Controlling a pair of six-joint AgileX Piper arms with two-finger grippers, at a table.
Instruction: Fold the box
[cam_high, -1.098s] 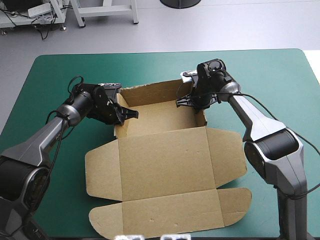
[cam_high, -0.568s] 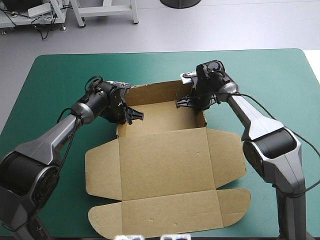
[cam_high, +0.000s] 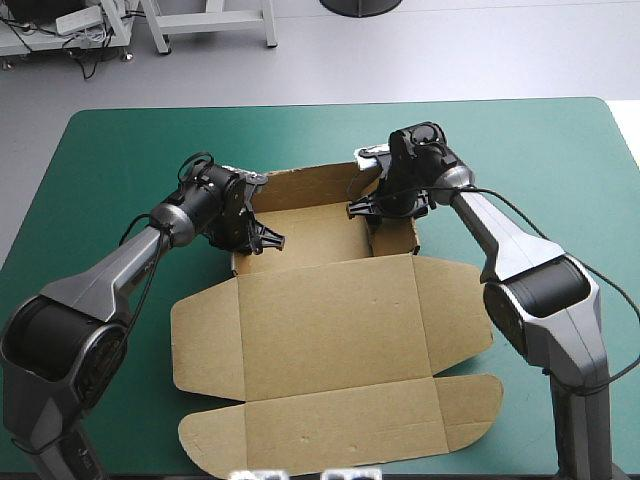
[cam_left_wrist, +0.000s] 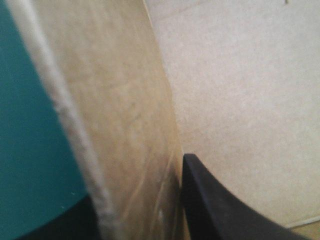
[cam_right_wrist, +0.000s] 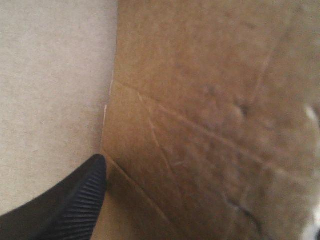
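Your left gripper (cam_high: 262, 243) straddles the box's (cam_high: 330, 330) left wall (cam_left_wrist: 125, 125); the right gripper's (cam_high: 365, 210) hold I cannot tell. Square both walls upright, pressing evenly.

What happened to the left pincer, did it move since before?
Hardly. The left pincer stayed at the box and straddles its left wall.

box (cam_high: 330, 330): open tray, lid flat | left claw (cam_high: 262, 240): at left wall | right claw (cam_high: 362, 208): at right wall
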